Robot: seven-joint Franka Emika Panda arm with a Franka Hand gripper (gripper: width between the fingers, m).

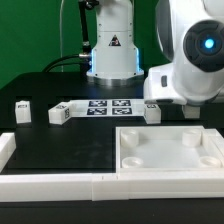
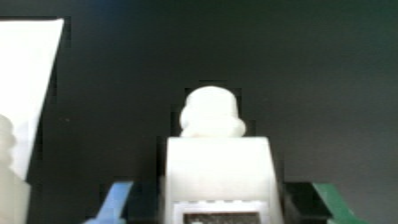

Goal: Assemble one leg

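Leg (image 2: pixel 222 165) sits right between your gripper (image 2: pixel 222 205) fingers, near the white panel (image 1: pixel 170 150); they're clamped on it. Looks light, rigid, slick plastic, so pinch the flat blocky sides, not the rounded tip.

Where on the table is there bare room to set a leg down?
The widest bare patch lies between the marker board, the white panel and the front rail. A smaller one separates the far-left leg and the next leg. Crowded: the marker board's right end, beneath the arm.
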